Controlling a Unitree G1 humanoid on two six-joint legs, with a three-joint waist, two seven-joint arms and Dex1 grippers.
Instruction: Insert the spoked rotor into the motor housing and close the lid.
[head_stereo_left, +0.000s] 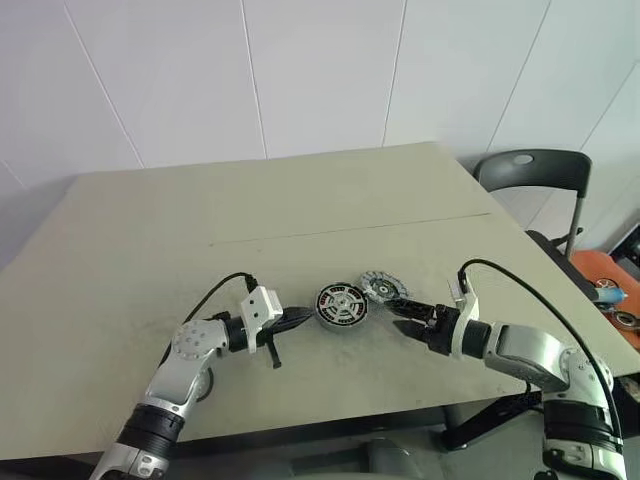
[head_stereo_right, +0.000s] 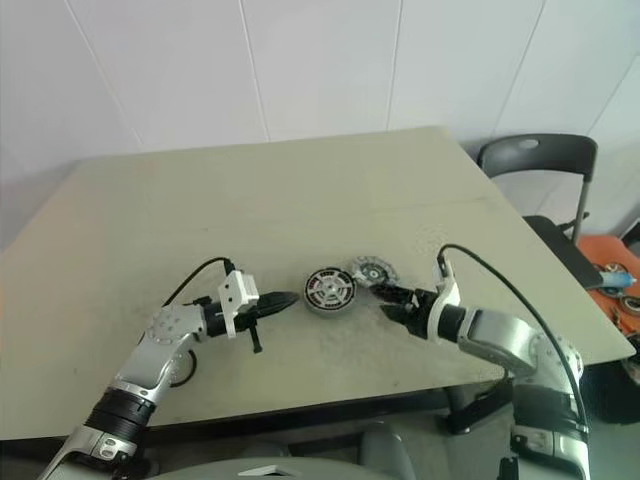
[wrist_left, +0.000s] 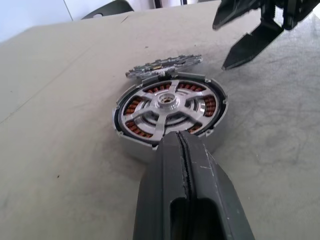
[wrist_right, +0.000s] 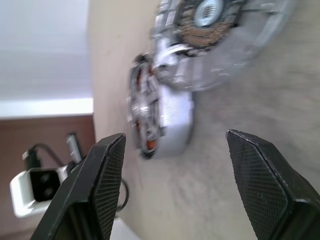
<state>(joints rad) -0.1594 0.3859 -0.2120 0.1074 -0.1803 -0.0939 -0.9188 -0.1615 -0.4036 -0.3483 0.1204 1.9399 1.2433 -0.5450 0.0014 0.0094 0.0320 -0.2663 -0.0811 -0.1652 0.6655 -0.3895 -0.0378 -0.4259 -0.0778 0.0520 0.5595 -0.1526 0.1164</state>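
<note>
The motor housing (head_stereo_left: 342, 305) lies flat near the table's front middle. The spoked rotor (wrist_left: 165, 102) sits inside it, and copper windings show between its silver spokes. The grey lid (head_stereo_left: 380, 288) rests against the housing's far right side, partly on its rim. My left gripper (head_stereo_left: 305, 316) is shut and empty, with its tip just left of the housing's rim (wrist_left: 220, 107). My right gripper (head_stereo_left: 398, 312) stands open with nothing between its fingers. It is just right of the lid (wrist_right: 225, 30) and pointing at it.
A black chair (head_stereo_left: 530, 170) stands off the table's (head_stereo_left: 300, 200) back right corner, and orange clutter (head_stereo_left: 600, 280) lies on the floor to the right. The table's front edge runs close under both arms.
</note>
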